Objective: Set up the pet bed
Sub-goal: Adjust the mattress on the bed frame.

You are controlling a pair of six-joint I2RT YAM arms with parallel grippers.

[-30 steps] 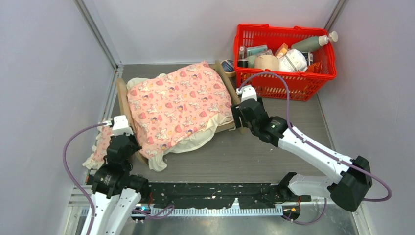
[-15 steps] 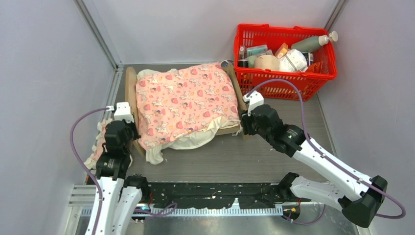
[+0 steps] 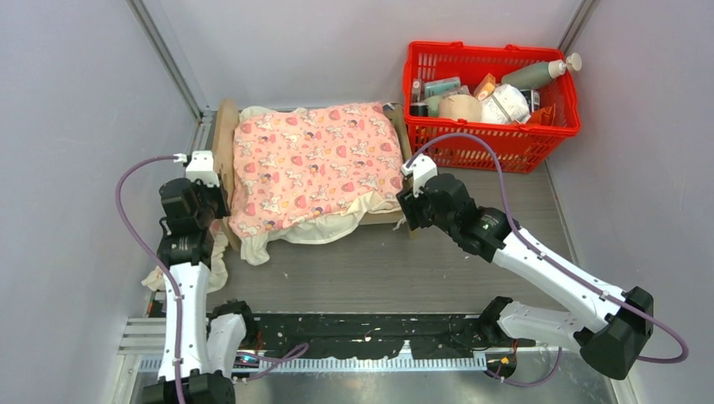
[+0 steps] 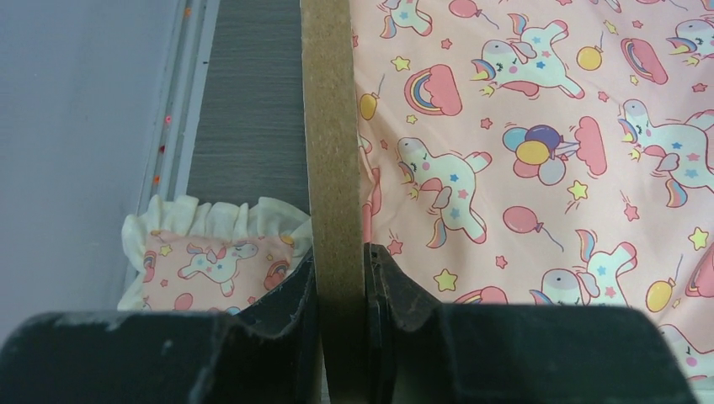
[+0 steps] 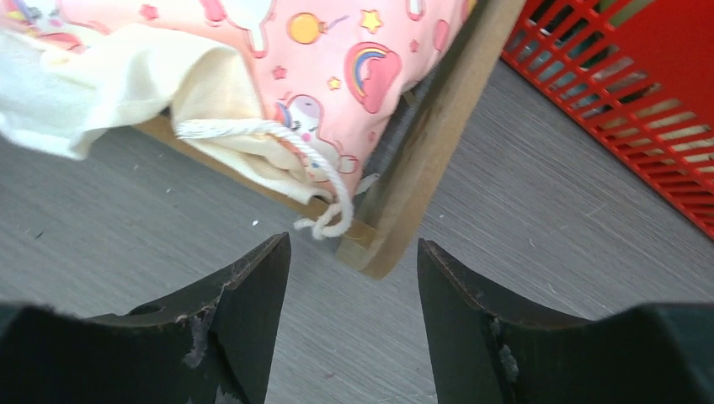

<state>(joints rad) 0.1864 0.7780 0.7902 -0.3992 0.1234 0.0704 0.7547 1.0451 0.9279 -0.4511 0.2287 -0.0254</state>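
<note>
Grey wood-grain bench (image 3: 438, 261) boxed in by pale lilac walls here. Closest in, the left gripper (image 4: 339, 257) is pinched onto the thin end board of the small light plywood pet bed (image 3: 224, 143), and a small pink frilled pillow (image 4: 210, 257) lies on the bench just beside it. The right gripper (image 5: 354, 242) hangs open by the bed's other near corner, gripping nothing. A pink unicorn-print blanket with a cream frill (image 3: 316, 164) covers the bed, which sits back near the wall, just beside a red plastic basket (image 3: 492, 143).
</note>
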